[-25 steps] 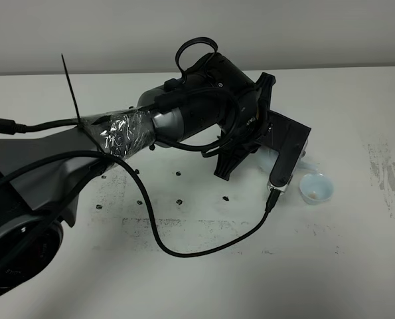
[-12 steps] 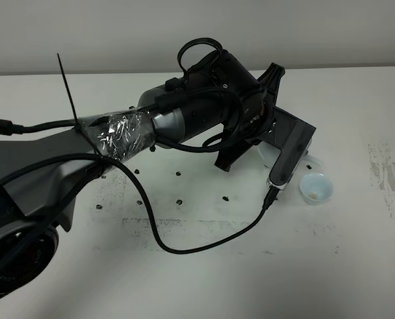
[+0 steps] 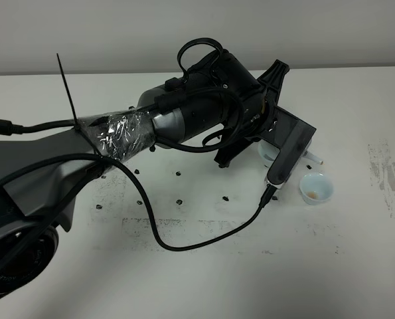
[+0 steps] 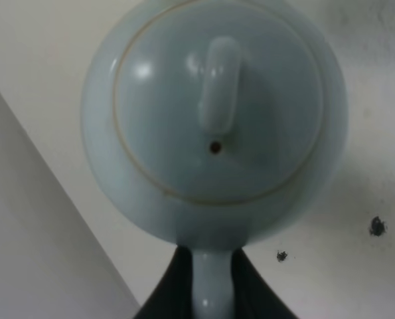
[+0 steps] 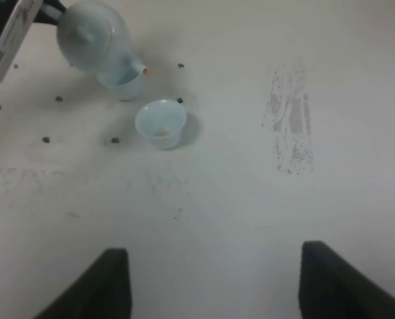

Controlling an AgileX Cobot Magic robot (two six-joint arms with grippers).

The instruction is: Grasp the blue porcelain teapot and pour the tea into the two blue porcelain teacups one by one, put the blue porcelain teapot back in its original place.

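The blue porcelain teapot (image 4: 214, 113) fills the left wrist view, lid up. My left gripper (image 4: 212, 276) is shut on its straight side handle, a black finger (image 4: 165, 292) on each side. From the right wrist view the teapot (image 5: 94, 36) hangs tilted, its spout (image 5: 139, 68) over one teacup (image 5: 122, 85). The second teacup (image 5: 160, 123) stands just beside it, with a little brownish residue inside. In the high view the left arm's wrist (image 3: 250, 113) hides the pot. Only the spout tip (image 3: 315, 159), one half-hidden teacup (image 3: 269, 154) and the other teacup (image 3: 315, 188) show. My right gripper (image 5: 217, 292) is open and well back from the cups.
The white table (image 3: 204, 279) carries small dark specks (image 3: 178, 200) and a grey scuffed patch (image 3: 386, 176) at the right. A black cable (image 3: 204, 244) loops from the left arm over the table. The wall runs along the table's far edge.
The left wrist has rolled and drawn back a little toward the far side. The near teacup is now fully uncovered and the other cup shows beside the wrist.
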